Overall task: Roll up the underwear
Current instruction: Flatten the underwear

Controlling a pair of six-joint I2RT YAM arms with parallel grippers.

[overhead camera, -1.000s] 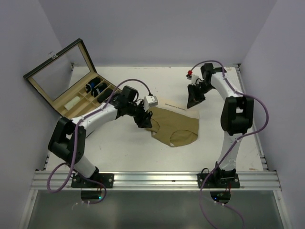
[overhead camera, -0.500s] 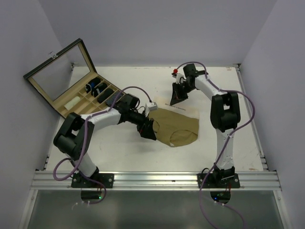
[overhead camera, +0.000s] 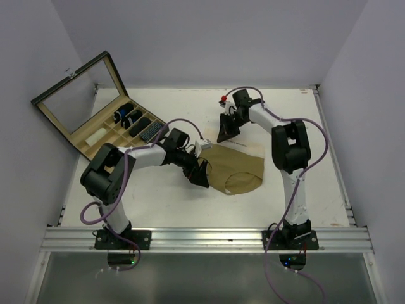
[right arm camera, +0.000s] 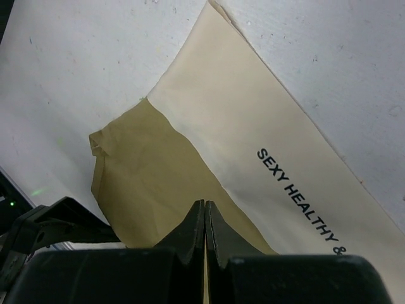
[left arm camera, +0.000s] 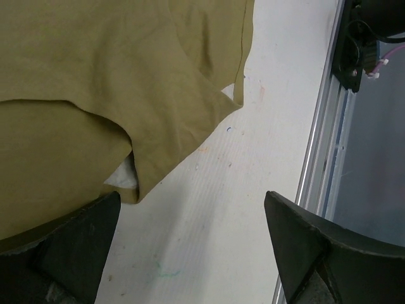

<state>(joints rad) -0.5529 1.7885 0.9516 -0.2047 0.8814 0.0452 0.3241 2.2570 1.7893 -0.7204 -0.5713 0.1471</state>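
The white table (overhead camera: 158, 204) carries olive underwear (overhead camera: 235, 170) mid-table and an open box (overhead camera: 112, 132) rear-left.

A robotics lab cell: lilac walls (overhead camera: 209, 38) box in a white tabletop (overhead camera: 158, 202); left arm (overhead camera: 136, 155) and right arm (overhead camera: 293, 190) bolt to an aluminium rail (overhead camera: 209, 239).

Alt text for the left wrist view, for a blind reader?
Olive-tan underwear lies on the white table, filling the upper left. The left gripper is open, its dark fingers at the bottom corners. A metal rail runs down the right.
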